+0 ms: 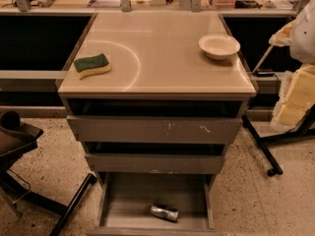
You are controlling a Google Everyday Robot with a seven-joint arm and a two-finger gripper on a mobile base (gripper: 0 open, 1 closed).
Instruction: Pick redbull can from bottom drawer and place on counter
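The redbull can [164, 212] is a small silver can lying on its side on the flat bottom of the bottom drawer [128, 200]. The drawer is pulled open at the foot of the cabinet, and the can lies right of its middle, near the front. The counter [162, 58] is the beige top above, with a pale arc mark. My gripper shows in this view. It is the white and yellowish shape [298, 82] at the right edge.
A green sponge [92, 65] lies on the counter's left side and a white bowl [219, 46] on its right rear. Two wider grey drawer fronts [155, 129] sit above the open drawer. Black stand legs [263, 151] are on the floor at right, dark equipment [19, 141] at left.
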